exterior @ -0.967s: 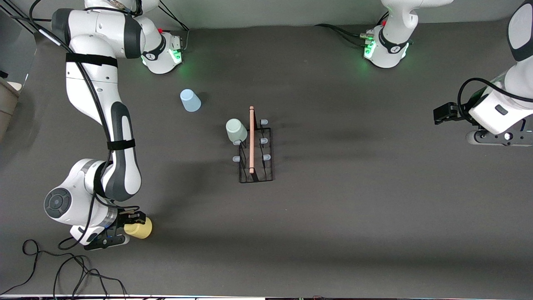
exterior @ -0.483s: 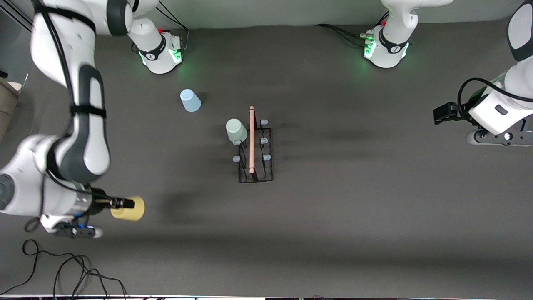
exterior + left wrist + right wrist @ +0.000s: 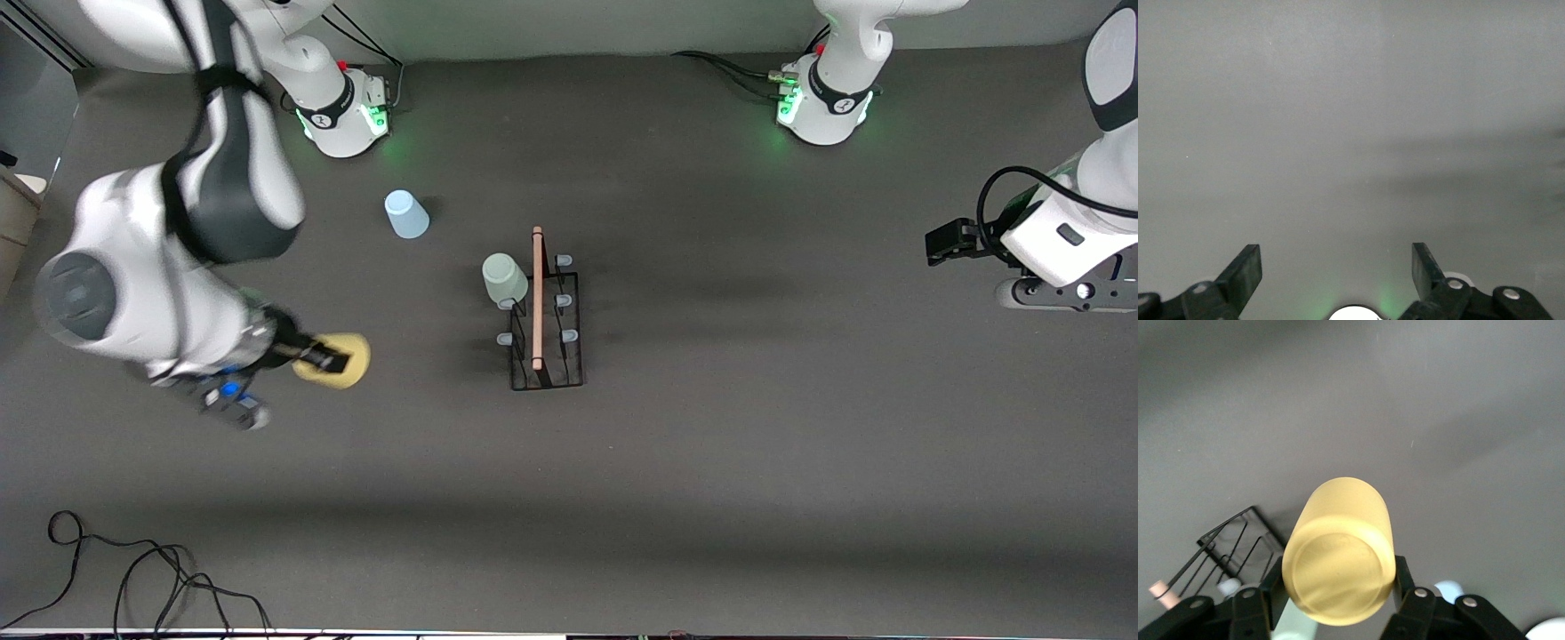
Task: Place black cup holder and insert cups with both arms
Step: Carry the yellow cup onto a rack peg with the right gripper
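Observation:
The black cup holder (image 3: 544,351) stands mid-table, its wooden rod handle (image 3: 537,298) along the top. A pale green cup (image 3: 504,278) sits upside down on one of its pegs. A light blue cup (image 3: 405,214) stands upside down on the table, nearer the right arm's base. My right gripper (image 3: 320,358) is shut on a yellow cup (image 3: 342,363), held in the air toward the right arm's end of the table. In the right wrist view the yellow cup (image 3: 1341,547) sits between the jaws, the holder (image 3: 1231,543) to the left. My left gripper (image 3: 1337,270) waits open and empty over bare table.
Black cables (image 3: 133,569) lie coiled near the front edge at the right arm's end. The two arm bases (image 3: 347,116) (image 3: 822,107) glow green along the back edge. A dark grey mat (image 3: 756,444) covers the table.
My right arm has lifted the yellow cup from near the front edge and carried it away from the front camera and toward the holder. The left arm has not moved.

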Motion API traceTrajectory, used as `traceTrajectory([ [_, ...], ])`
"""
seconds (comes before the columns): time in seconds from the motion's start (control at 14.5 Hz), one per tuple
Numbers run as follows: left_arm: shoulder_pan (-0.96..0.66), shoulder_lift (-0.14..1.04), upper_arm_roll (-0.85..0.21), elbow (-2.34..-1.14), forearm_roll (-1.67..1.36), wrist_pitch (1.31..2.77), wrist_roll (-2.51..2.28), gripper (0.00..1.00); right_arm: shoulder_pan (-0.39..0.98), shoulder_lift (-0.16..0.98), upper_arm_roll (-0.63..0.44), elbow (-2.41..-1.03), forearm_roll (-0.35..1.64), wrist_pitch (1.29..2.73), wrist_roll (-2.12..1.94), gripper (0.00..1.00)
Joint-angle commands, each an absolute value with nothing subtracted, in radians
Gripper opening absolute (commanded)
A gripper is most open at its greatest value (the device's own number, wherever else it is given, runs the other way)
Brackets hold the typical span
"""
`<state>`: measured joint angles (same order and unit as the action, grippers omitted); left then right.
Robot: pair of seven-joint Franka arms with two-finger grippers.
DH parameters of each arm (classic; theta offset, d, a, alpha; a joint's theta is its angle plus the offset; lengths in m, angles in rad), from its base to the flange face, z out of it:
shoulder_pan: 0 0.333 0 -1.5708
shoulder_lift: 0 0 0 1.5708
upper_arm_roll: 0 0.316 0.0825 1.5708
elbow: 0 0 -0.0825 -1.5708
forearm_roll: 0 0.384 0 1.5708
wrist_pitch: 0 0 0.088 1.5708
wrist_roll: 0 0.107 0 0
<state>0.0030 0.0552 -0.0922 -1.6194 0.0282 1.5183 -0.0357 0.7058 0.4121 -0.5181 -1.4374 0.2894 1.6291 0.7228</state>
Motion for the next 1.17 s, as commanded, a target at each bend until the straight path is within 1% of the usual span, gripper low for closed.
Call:
traceTrajectory([
  [0.0,0.002,0.035,-0.092,-1.632,0.038,1.508,-0.025,1.0,0.833,0.364,-0.523,-1.512,0.259,1.68,1.012,0.0],
  [0.21,0.003,0.035,-0.091,-1.632,0.038,1.508,-0.025,1.0,0.931,0.365,-0.523,-1.551,0.252,1.756,1.207,0.0],
  [0.41,0.003,0.035,-0.092,-1.632,0.038,1.508,-0.025,1.0,0.982,0.379,-0.52,-1.569,0.253,1.833,1.311,0.0],
  [0.69,0.003,0.035,-0.092,-1.632,0.038,1.508,-0.025,1.0,1.0,0.406,-0.517,-1.585,0.255,1.914,1.382,0.0],
  [1.1,0.003,0.035,-0.091,-1.632,0.038,1.508,-0.023,1.0,1.019,0.5,-0.514,-1.574,0.268,2.031,1.419,0.0],
])
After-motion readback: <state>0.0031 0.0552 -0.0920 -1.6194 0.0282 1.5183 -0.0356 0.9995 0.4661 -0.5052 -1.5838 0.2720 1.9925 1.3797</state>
